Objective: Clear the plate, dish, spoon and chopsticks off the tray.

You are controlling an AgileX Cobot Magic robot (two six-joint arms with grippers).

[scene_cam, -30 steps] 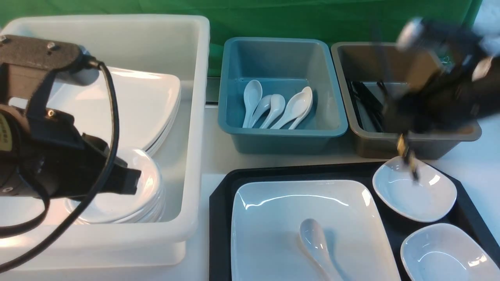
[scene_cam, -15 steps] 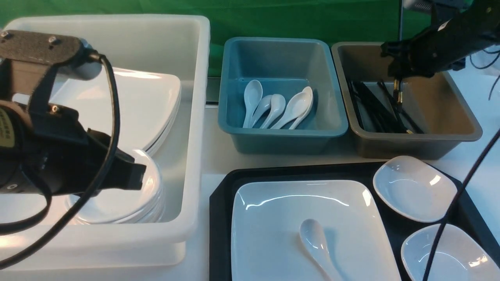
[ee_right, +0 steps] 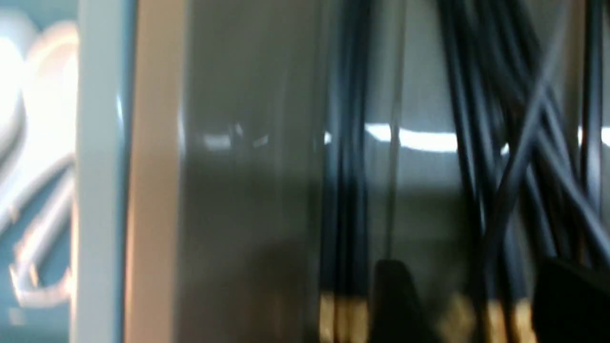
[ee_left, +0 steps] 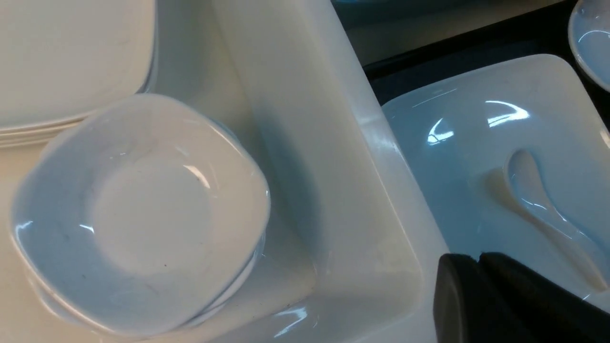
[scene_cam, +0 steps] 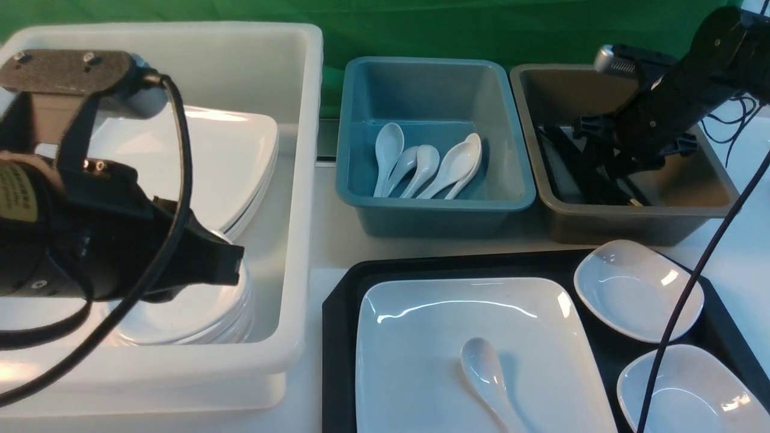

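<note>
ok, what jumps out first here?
The big white plate with a spoon lying on it fills the black tray at front centre. At far right, the right gripper dips into the grey-brown tub of black chopsticks.

White tub (scene_cam: 301, 180) holds stacked plates (scene_cam: 228, 156); blue bin (scene_cam: 433, 219) holds spoons (scene_cam: 428, 165).

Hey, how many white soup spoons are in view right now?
6. One spoon lies on the plate on the tray. Five overlap in the blue bin: leftmost, second, third, fourth, rightmost. More may be hidden beneath.
</note>
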